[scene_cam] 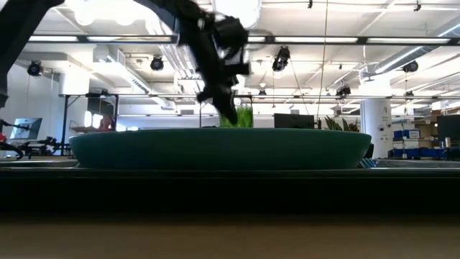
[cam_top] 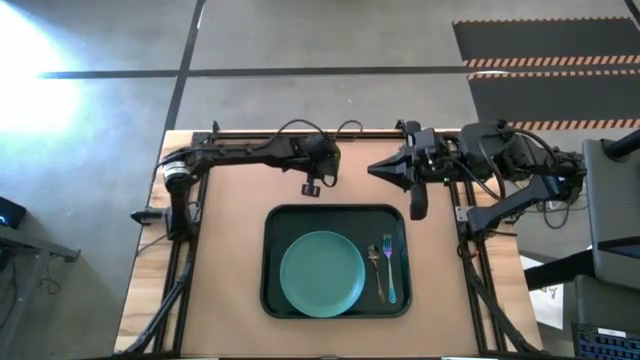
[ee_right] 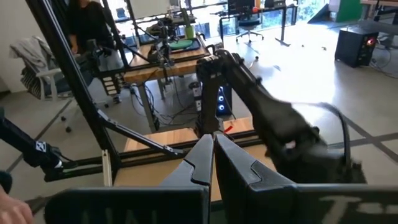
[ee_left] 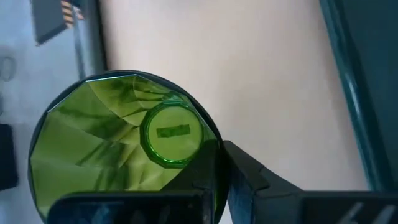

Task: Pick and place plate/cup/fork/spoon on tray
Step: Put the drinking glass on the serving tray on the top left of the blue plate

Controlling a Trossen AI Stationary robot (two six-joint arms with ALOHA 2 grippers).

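Note:
The olive-green translucent cup (ee_left: 121,146) is held upright beyond the tray's far rim, with my left gripper (ee_left: 221,152) shut on its wall; from above, that gripper (cam_top: 313,186) shows just past the tray's far edge. The teal plate (cam_top: 322,273) lies flat in the dark green tray (cam_top: 272,225). The fork (cam_top: 388,268) and the spoon (cam_top: 376,265) lie side by side on the tray floor, right of the plate. My right gripper (ee_right: 212,146) is shut on nothing and points level above the table's far right part (cam_top: 378,170). My left gripper pinches the cup's wall at the rim (ee_left: 212,132), one finger inside the cup and the other finger (ee_left: 249,177) outside it. The fingers slant down from above. The cup stays upright, mouth up; whether its base rests on the table I cannot tell.
The tray's raised far rim (ee_left: 367,74) runs close beside the cup. Bare wooden table (cam_top: 230,250) lies left of the tray and between the tray and the far edge. In the low view the plate (scene_cam: 215,147) fills the foreground and hides what is behind it.

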